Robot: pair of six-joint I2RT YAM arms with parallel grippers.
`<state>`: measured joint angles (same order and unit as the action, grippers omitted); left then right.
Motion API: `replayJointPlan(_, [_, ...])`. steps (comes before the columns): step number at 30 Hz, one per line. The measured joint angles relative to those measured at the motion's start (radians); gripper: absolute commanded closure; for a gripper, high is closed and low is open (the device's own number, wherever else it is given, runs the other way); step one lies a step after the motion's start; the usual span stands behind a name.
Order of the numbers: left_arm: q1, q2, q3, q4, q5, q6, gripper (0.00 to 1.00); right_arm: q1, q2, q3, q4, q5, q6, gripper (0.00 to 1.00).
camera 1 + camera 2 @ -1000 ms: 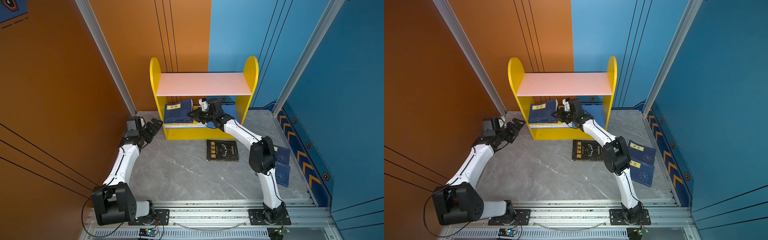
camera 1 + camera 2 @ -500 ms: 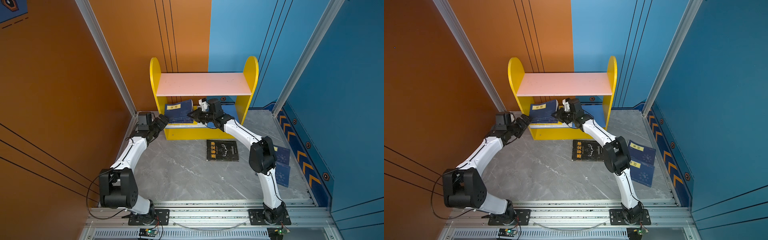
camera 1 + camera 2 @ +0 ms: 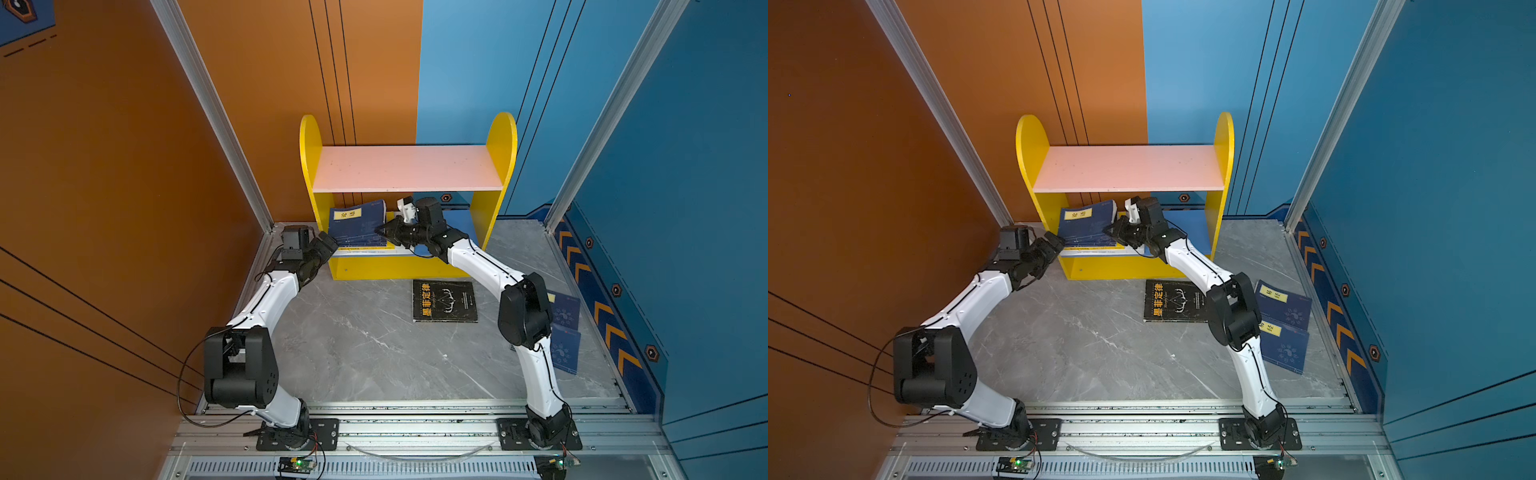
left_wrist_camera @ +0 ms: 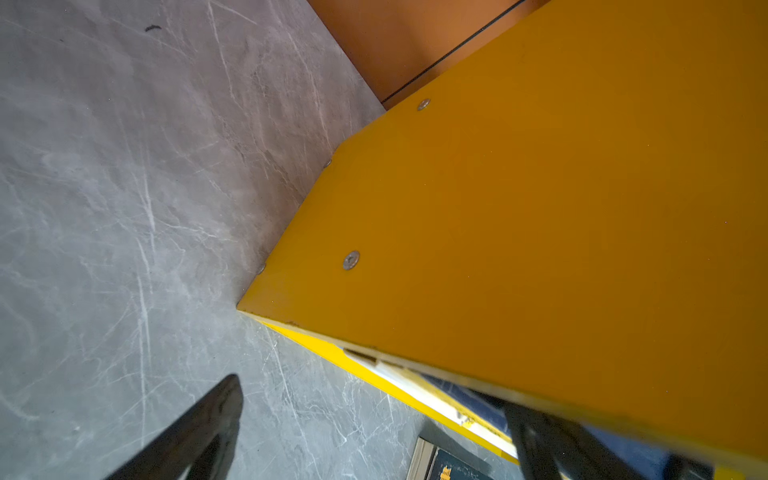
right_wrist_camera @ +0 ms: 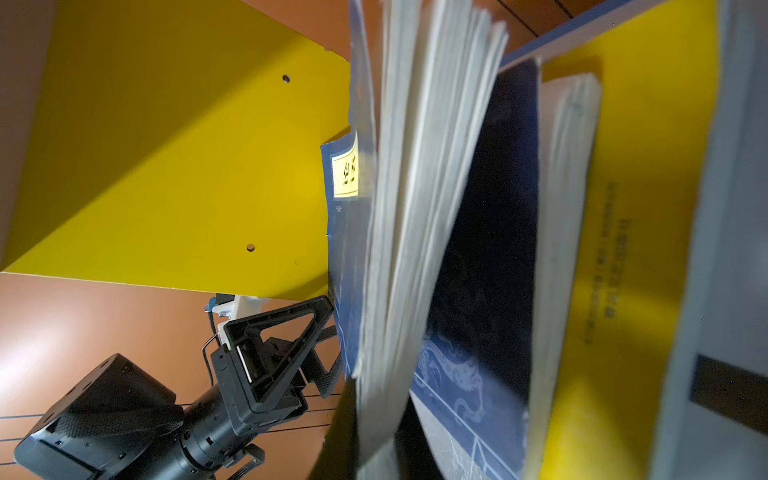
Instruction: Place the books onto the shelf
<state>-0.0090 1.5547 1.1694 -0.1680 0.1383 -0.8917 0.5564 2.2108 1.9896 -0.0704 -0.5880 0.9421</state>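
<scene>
The shelf (image 3: pixel 407 168) (image 3: pixel 1129 168) stands against the back wall. Several books lie stacked on its lower board. My right gripper (image 3: pixel 380 230) (image 3: pixel 1108 228) (image 5: pixel 374 436) is shut on the top one, a navy book with a yellow label (image 3: pixel 357 222) (image 3: pixel 1086 222) (image 5: pixel 415 208), whose near edge is tilted up with pages fanning. Under it lie another navy book (image 5: pixel 486 249), a yellow book (image 5: pixel 631 249) and a white book (image 5: pixel 727 249). My left gripper (image 3: pixel 330 241) (image 3: pixel 1059 241) (image 4: pixel 374 436) is open, holding nothing, at the front edge of the shelf's left side panel (image 4: pixel 519 228).
A black book with orange characters (image 3: pixel 444 301) (image 3: pixel 1177 301) lies flat on the grey floor in front of the shelf. Two navy books (image 3: pixel 1285 303) (image 3: pixel 1283 349) lie at the right behind my right arm. Orange and blue walls close in the sides.
My left arm has shifted a little right and down, keeping its open gripper by the shelf's front left corner. The right gripper and its book have stayed put.
</scene>
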Motion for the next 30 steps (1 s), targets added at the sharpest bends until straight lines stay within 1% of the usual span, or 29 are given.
replayJointPlan(1, [0.000,0.000,0.000,-0.002,-0.002,0.000,0.02,0.001,0.000,0.003,-0.008,0.005,-0.002,0.87])
replayJointPlan(2, [0.000,0.000,0.000,-0.004,-0.004,0.000,0.02,0.002,0.000,0.009,-0.023,0.010,-0.006,0.83])
replayJointPlan(6, [0.000,0.000,0.003,-0.009,-0.005,0.000,0.02,0.008,0.000,0.032,-0.104,0.043,-0.046,0.77])
replayJointPlan(9, [0.000,0.000,0.003,-0.016,-0.005,-0.001,0.02,0.007,0.000,0.035,-0.154,0.067,-0.068,0.74])
replayJointPlan(13, [0.000,0.000,0.003,-0.023,-0.005,-0.009,0.02,0.002,0.000,0.039,-0.196,0.078,-0.083,0.76])
replayJointPlan(19, [0.000,0.000,0.003,-0.021,-0.003,-0.019,0.02,-0.007,0.016,0.115,-0.255,0.088,-0.095,0.81])
replayJointPlan(30, [0.002,0.000,0.004,-0.019,0.001,-0.027,0.02,-0.007,0.028,0.145,-0.282,0.093,-0.101,0.85])
